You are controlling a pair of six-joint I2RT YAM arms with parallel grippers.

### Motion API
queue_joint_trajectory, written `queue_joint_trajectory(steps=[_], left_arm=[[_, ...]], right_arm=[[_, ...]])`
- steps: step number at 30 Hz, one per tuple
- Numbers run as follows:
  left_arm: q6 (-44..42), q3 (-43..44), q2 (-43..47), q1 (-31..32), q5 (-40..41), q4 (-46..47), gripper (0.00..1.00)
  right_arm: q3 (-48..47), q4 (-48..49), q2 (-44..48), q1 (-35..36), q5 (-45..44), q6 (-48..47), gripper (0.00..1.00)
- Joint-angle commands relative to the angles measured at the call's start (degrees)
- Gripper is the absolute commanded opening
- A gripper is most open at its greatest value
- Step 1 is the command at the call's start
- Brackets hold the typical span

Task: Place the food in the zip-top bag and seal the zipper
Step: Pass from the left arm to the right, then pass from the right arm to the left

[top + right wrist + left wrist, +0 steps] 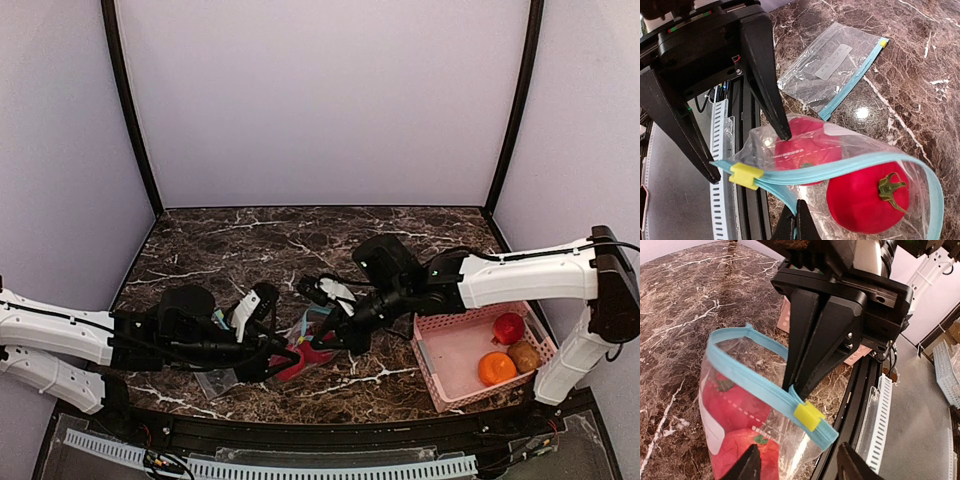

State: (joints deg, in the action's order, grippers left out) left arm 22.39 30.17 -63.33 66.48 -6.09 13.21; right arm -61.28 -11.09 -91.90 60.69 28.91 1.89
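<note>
Dark marbled tabletop carries the zip-top bag (867, 150) near its front edge, two red fruits (865, 197) inside, mouth gaping, base cut off from view. The right gripper (796, 220) pinches the blue zipper strip (840, 167) just beside the yellow slider (746, 175). The left gripper (750, 157) is spread, released, straddling that end. A spare flat bag (835, 65) lies nearby. A pink basket (432, 370) holds three more fruits (496, 368), the brownish one hard to identify.
</note>
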Motion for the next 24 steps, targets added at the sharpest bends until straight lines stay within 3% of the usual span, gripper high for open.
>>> queue_joint_trajectory(steps=[1,4,10,15,20,24], left_arm=[[-2.4,1.6,1.6,-0.3,0.9,-2.5,0.59],[-4.1,3.8,0.5,-0.3,0.2,-4.1,0.69],[-7.6,7.6,-3.2,-0.3,0.6,-6.1,0.72],[-8.9,8.7,-3.7,-0.3,1.6,-6.3,0.5],[-8.4,8.3,-3.2,-0.4,0.7,-6.9,0.46],[-7.9,7.3,-2.1,-0.4,0.7,-7.6,0.36]], right_arm=[[-0.8,-2.3,3.3,-0.2,0.8,5.4,0.0],[-0.7,-2.8,4.4,-0.2,1.2,7.2,0.0],[-1.6,-4.5,5.1,0.2,3.1,8.1,0.0],[-1.5,-5.7,5.3,0.2,3.6,8.1,0.0],[-1.8,-6.3,5.2,0.2,3.1,8.3,0.0],[-2.2,-6.4,4.8,0.2,3.0,8.2,0.0]])
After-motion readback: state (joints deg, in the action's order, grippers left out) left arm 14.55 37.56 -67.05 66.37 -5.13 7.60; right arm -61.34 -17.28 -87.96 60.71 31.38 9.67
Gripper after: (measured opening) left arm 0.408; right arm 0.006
